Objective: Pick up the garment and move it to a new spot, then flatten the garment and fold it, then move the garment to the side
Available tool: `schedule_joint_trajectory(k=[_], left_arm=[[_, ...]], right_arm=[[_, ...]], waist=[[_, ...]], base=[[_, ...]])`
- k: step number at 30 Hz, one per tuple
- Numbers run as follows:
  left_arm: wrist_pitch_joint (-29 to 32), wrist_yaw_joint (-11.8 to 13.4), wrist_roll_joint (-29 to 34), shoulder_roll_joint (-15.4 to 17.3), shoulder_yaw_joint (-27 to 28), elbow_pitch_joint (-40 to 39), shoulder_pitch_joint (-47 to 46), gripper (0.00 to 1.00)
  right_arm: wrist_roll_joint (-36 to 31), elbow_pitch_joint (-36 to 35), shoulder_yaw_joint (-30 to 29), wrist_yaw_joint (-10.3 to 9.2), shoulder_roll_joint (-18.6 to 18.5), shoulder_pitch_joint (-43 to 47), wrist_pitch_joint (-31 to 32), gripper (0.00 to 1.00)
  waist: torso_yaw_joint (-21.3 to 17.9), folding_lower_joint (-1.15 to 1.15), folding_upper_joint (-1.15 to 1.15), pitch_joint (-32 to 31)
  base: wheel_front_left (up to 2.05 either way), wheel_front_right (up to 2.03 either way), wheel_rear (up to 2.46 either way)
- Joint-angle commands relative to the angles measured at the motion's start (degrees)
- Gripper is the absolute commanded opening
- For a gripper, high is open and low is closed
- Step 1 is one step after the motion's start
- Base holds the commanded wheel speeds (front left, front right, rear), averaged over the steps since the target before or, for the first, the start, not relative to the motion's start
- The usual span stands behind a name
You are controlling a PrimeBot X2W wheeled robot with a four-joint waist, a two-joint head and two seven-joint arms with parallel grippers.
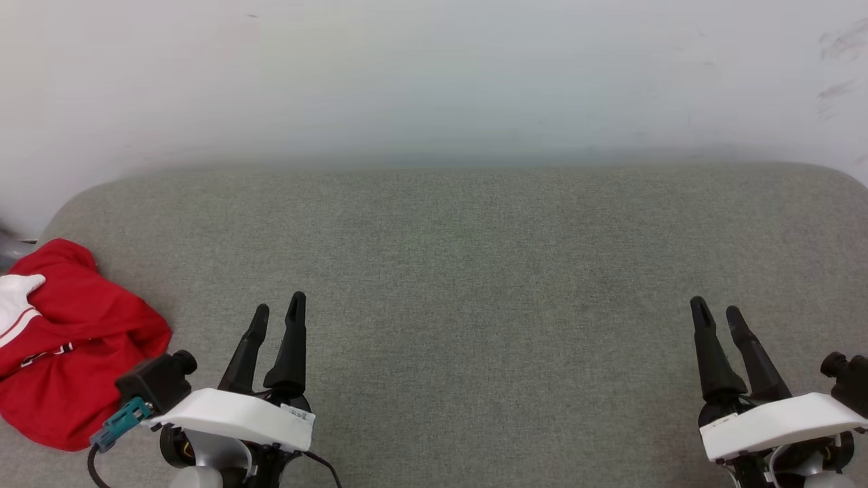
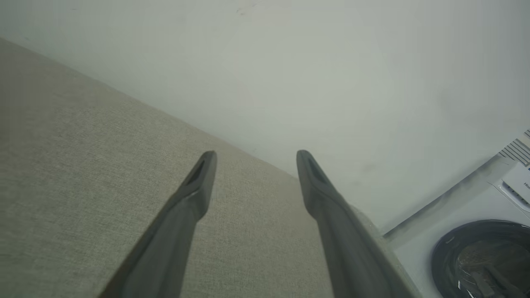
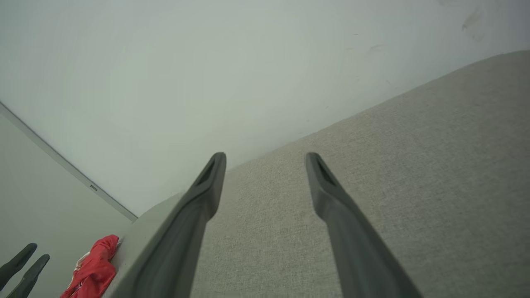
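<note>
**Starting on the pick-up: garment bunched at far left, both grippers empty**

Look to your far left first. The garment (image 1: 74, 346) lies crumpled on the left end of the grey cushion (image 1: 475, 271), and the picture's edge cuts off part of it. It's a heap, not a laid-out shirt. Its longer run goes roughly near-to-far along that end of the cushion, with the white sleeve panel (image 1: 17, 298) tucked at the far-left side and a strip of striped trim (image 1: 47, 352) crossing the middle. You can't tell which way the collar or hem points, because the folds hide both.

Moving right, your left gripper (image 1: 279, 305) hovers just beside the heap. Its fingers are spread, nothing is between them, and they point away from you, not at the cloth. The middle of the cushion is bare, which makes it a good landing spot.

Over on the right, the right gripper (image 1: 716, 308) is well apart from the shirt, also spread and empty.

By my reading you're on step one, with nothing lifted yet. The next move calls for swinging the left arm further left, dropping the fingers onto a raised fold of red, and pinching enough fabric to carry the whole bundle toward the centre.
</note>
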Motion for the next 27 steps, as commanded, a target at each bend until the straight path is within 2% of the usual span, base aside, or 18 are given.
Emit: schedule_joint_trajectory(k=[1, 12, 27], left_arm=[[-0.49, -0.01, 1.76, 0.46, -0.28, -0.64, -0.8, 1.0], [-2.29, 2.18, 11.52, 2.4, -1.87, -0.92, -0.6, 1.0], [-4.47, 4.09, 19.28, 2.84, -3.03, 0.33, -0.38, 1.0]], right_arm=[[-1.74, -1.13, 0.14, 0.0, -0.3, -0.1, 0.0, 1.0], [-11.94, -2.83, -0.3, 0.0, -0.38, 0.83, 0.61, 1.0], [-22.14, -4.58, -1.24, 0.0, 0.49, 1.72, -0.39, 1.0]], waist=[[-0.01, 0.0, 0.0, 0.0], [-0.34, 0.0, 0.0, -0.12], [-0.2, 0.0, 0.0, -0.32]], base=[[0.0, 0.0, 0.0], [0.0, 0.0, 0.0], [0.0, 0.0, 0.0]])
